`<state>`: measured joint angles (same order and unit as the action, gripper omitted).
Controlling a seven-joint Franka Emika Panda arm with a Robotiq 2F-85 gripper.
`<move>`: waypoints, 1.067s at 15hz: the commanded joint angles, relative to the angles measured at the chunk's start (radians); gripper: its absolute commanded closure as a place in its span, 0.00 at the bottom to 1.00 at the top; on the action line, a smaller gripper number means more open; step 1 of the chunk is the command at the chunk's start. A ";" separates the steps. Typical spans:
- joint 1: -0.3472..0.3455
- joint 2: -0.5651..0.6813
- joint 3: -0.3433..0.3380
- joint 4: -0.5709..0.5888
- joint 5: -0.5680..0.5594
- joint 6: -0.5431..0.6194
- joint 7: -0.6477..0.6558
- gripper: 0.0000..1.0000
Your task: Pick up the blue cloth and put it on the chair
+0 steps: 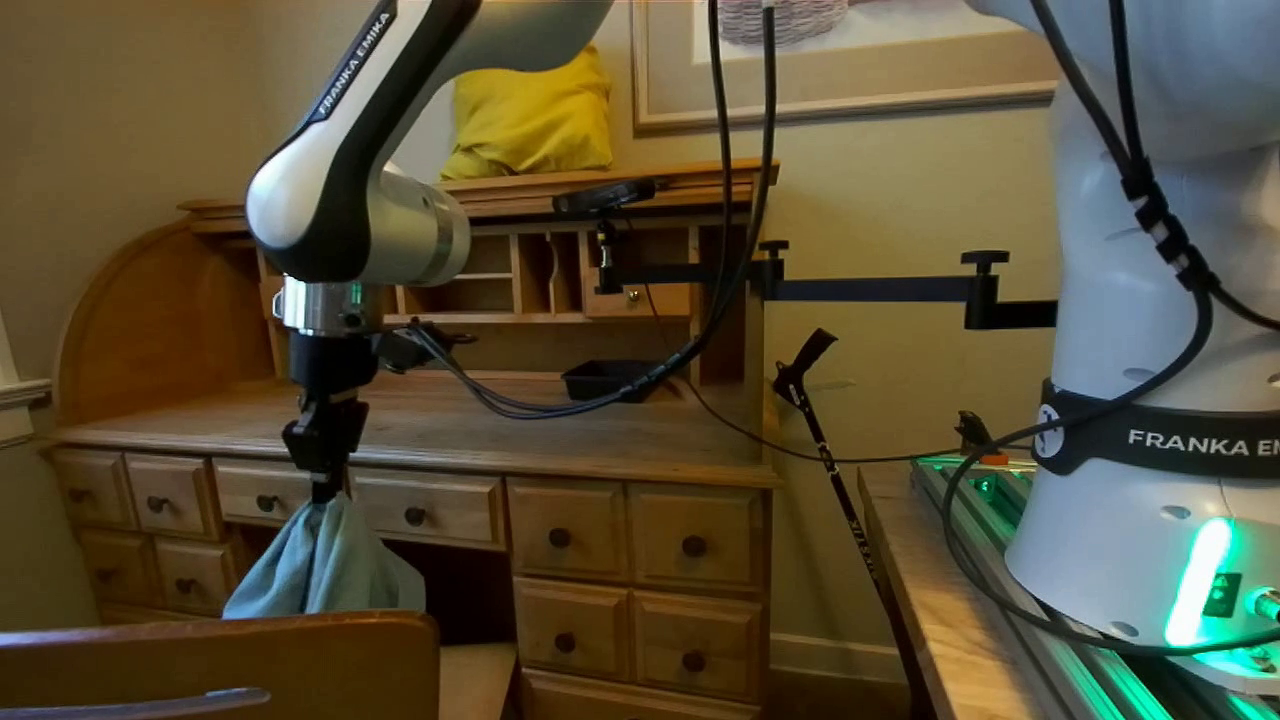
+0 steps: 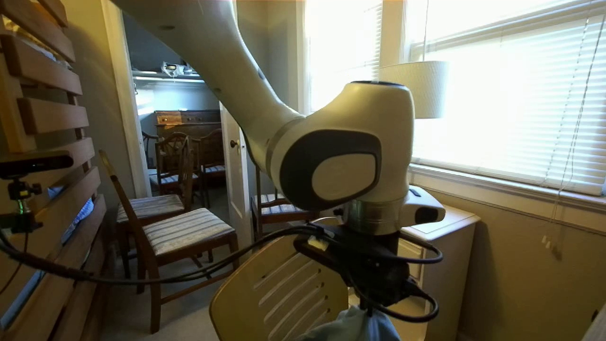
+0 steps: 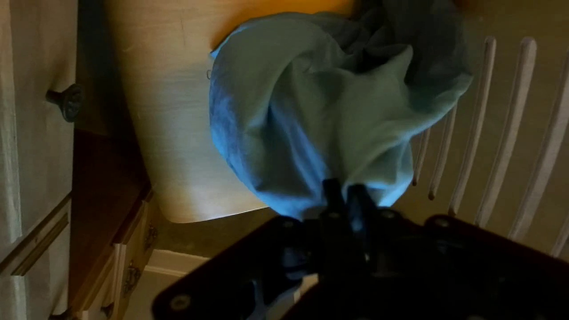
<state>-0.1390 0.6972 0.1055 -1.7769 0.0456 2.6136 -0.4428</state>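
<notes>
The blue cloth point(image 1: 325, 570) is rumpled and hangs from my gripper point(image 1: 327, 490). The gripper's black fingers point(image 3: 344, 191) are closed on the top of the cloth point(image 3: 289, 115) in the wrist view. The brown wooden chair point(image 1: 220, 665) shows its backrest in the foreground, with a corner of the seat behind it. In an exterior view the slotted backrest point(image 2: 284, 293) stands beside the gripper point(image 2: 367, 308). In the wrist view the cloth is over the chair seat point(image 3: 186, 146). The cloth's lower end is hidden behind the backrest, so I cannot tell if it touches the seat.
A wooden roll-top desk point(image 1: 640, 470) with drawers stands behind the chair. A black tray point(image 1: 610, 380) is on it and a yellow bundle point(image 1: 535, 115) on top. A camera arm point(image 1: 870, 290) juts out near the robot base. Striped chairs point(image 2: 189, 229) and a white dresser point(image 2: 454, 227) stand farther off.
</notes>
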 commanded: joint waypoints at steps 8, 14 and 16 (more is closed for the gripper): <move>-0.012 -0.010 0.002 -0.027 -0.065 0.006 -0.034 0.08; -0.037 -0.079 0.046 -0.077 0.004 -0.043 -0.008 0.00; -0.043 -0.132 0.059 -0.114 0.034 -0.072 0.015 0.00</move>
<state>-0.1594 0.6732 0.1329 -1.7971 0.0317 2.5871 -0.4591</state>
